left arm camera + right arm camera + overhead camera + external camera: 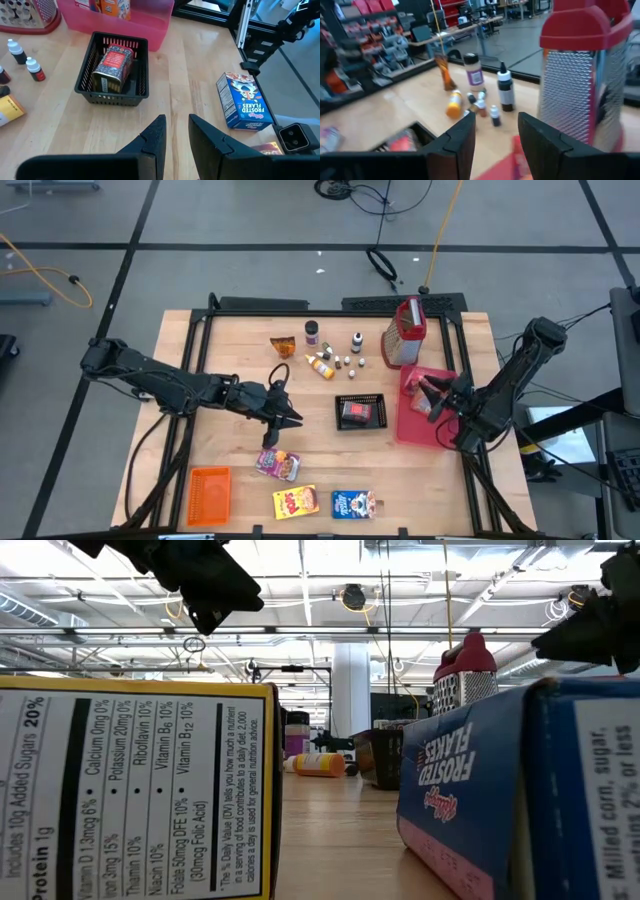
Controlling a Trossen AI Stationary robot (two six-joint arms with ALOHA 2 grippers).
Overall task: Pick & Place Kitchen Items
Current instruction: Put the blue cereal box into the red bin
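My left gripper (296,420) (175,121) hangs above bare wood left of the black mesh basket (360,411), its fingers a little apart with nothing between them. A red can (113,65) lies in that basket. My right gripper (431,396) (497,122) hovers open over the red tray (412,430), pointing toward the grater (585,75) and the small bottles (505,90). Small boxes (107,5) lie in the tray. A purple box (278,465), a yellow box (295,502) and a blue Frosted Flakes box (352,503) (243,100) lie flat near the front edge.
An orange crate (210,495) sits at the front left corner. A red-topped metal grater (405,332) stands at the back right. Several tiny bottles and jars (332,360) and an orange packet (283,345) are scattered at the back centre. Bare wood lies between the basket and the front boxes.
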